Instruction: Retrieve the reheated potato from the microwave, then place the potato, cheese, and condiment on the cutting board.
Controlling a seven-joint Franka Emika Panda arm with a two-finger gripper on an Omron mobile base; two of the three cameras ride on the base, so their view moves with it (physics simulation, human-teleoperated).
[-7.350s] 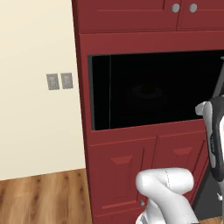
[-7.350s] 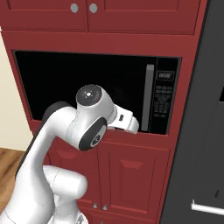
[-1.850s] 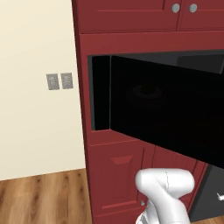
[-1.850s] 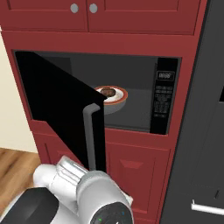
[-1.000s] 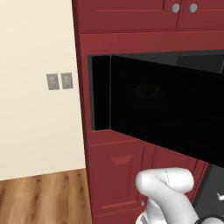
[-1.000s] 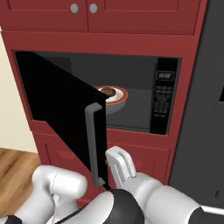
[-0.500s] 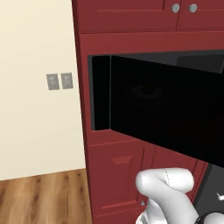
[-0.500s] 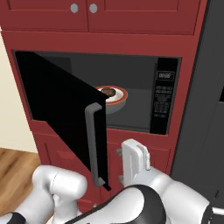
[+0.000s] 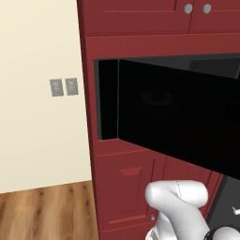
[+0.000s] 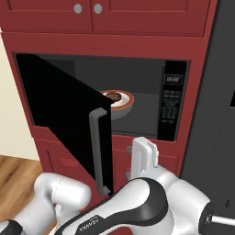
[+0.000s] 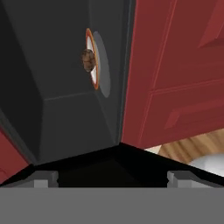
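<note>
The microwave [image 10: 170, 105] door stands open — the potato [image 10: 113, 97] on its plate [image 10: 120, 103], centre frame, awaits pickup. The gripper [image 11: 113, 177] is spread, empty — next, reach inside.

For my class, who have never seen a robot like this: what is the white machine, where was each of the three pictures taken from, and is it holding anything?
The white machine is a robot arm on a driving base in a simulated kitchen. Two pictures come from cameras on the base, looking past the arm from its left and right. The third comes from a camera on the hand.

The microwave, set in dark red cabinets, has its door swung open. Inside, a brown potato lies on a plate with an orange rim.

The gripper is open and holds nothing; its grey fingertips show at the bottom of the hand picture, pointing toward the microwave.
</note>
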